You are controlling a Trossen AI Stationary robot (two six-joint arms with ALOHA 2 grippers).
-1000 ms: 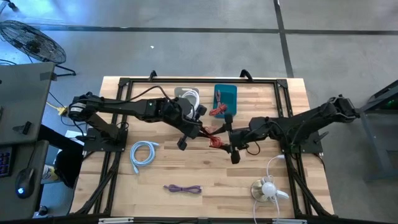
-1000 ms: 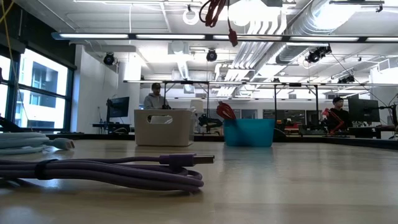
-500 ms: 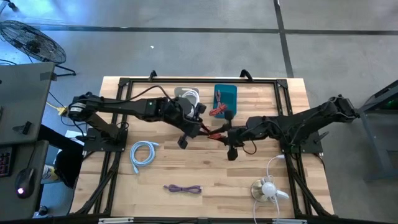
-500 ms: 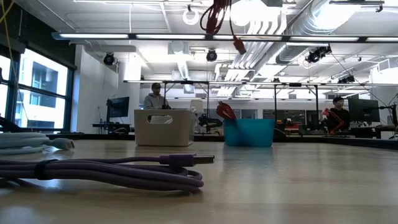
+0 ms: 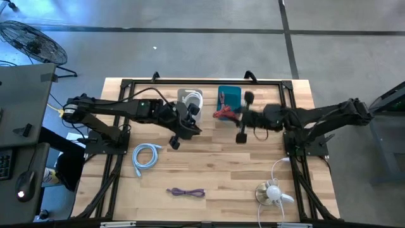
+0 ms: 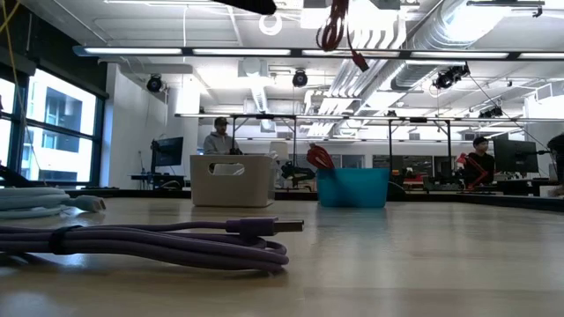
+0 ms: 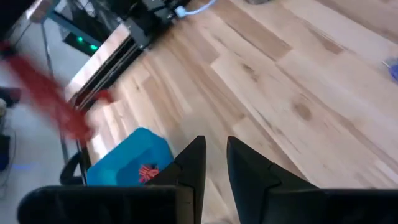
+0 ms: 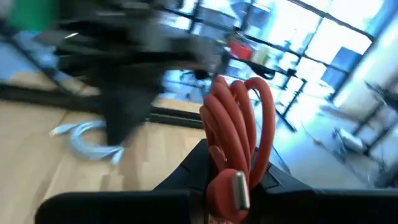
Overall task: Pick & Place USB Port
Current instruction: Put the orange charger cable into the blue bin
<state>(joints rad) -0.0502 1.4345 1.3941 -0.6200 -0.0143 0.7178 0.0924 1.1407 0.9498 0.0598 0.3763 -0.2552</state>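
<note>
High view: left hand (image 5: 179, 132) sits over the wood surface (image 5: 209, 171) near the white bin (image 5: 190, 96), fingers slightly parted, gripping nothing. Right hand (image 8: 231, 163) is clenched on the red USB cable (image 8: 239, 124), held in the air beside the blue bin (image 5: 230, 98).

By my pincers: two open plastic bins, one teal (image 5: 230, 97), one white (image 5: 190, 96); five coiled cables: two red (image 8: 239, 121), light-blue (image 5: 145, 156), purple (image 5: 186, 192), white (image 5: 273, 190).
</note>
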